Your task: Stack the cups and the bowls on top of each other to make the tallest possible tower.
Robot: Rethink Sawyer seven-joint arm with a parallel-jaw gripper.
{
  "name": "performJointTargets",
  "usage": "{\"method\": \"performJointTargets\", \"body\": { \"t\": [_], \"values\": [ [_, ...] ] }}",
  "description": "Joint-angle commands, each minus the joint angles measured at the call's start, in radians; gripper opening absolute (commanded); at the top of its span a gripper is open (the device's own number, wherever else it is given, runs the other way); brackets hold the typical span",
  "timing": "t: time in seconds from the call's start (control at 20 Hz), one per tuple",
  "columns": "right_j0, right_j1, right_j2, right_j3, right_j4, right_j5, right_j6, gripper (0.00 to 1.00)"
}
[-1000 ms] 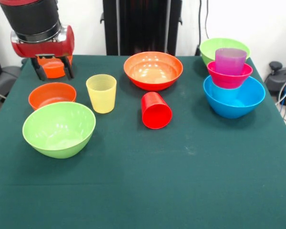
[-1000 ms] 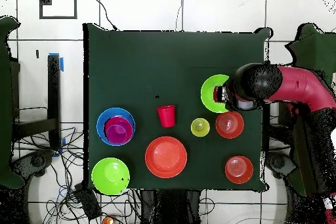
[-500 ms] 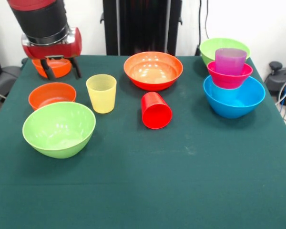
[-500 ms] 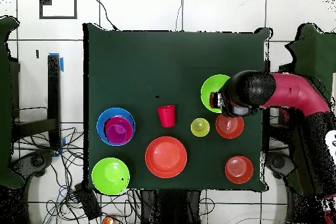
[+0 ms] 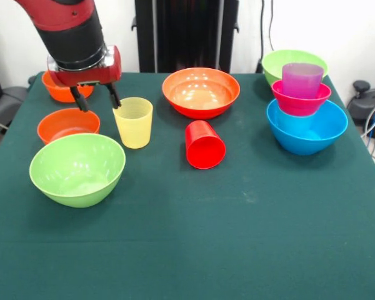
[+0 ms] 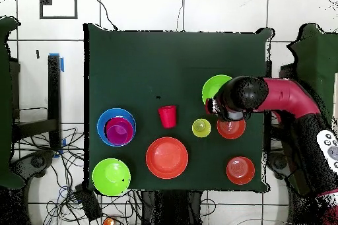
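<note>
My gripper [image 5: 97, 102] hangs open and empty between the yellow cup [image 5: 133, 122] and a small orange bowl [image 5: 68, 124]. One fingertip [image 5: 115, 102] is close beside the cup's rim. A second small orange bowl [image 5: 58, 88] sits behind the arm. A red cup [image 5: 205, 145] lies on its side mid-table. The purple cup [image 5: 302, 79] stands in the magenta bowl [image 5: 300, 103], which is nested in the blue bowl [image 5: 307, 131]. Seen from overhead, the arm covers the gripper next to the yellow cup [image 6: 201, 128].
A lime green bowl [image 5: 77, 169] stands in front of the gripper, and another one [image 5: 276, 62] is at the back right. The wide orange bowl [image 5: 200, 92] sits at the back centre. Cables lie on the floor [image 6: 46, 169] beside the table.
The arm has swung away from the back small orange bowl, moving right and lower in the front view. The open gripper now hangs beside the yellow cup. No cup or bowl has moved.
</note>
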Motion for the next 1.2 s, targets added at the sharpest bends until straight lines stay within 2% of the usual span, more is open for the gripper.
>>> {"method": "performJointTargets", "body": {
  "t": [0.05, 0.6, 1.2],
  "values": [
    [0.047, 0.043, -0.03, 0.007, -0.145, -0.054, -0.249, 1.0],
    [0.04, 0.062, -0.017, -0.023, -0.204, -0.063, -0.249, 1.0],
    [0.04, 0.095, -0.027, 0.004, -0.24, -0.128, -0.175, 1.0]
  ]
}}
